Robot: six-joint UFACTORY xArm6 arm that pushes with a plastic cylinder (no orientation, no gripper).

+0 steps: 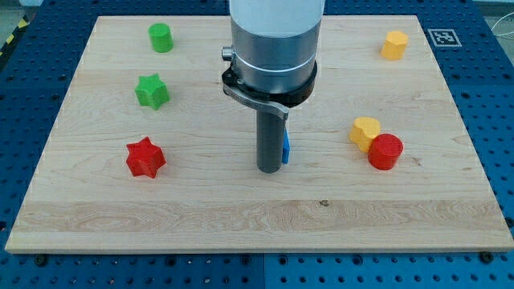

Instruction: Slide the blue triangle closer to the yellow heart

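Observation:
The blue triangle (pixel 285 148) is mostly hidden behind my rod near the board's middle; only a thin blue sliver shows on the rod's right side. My tip (pixel 269 169) rests on the board right against the triangle's left side. The yellow heart (pixel 364 132) lies to the right of the triangle, with a gap of bare wood between them. A red cylinder (pixel 385 151) touches the heart's lower right side.
A yellow hexagonal block (pixel 394 44) sits at the view's top right. A green cylinder (pixel 161 37) and a green star (pixel 152 91) are at the top left, with a red star (pixel 145 157) below them. The wooden board (pixel 241 217) lies on a blue perforated table.

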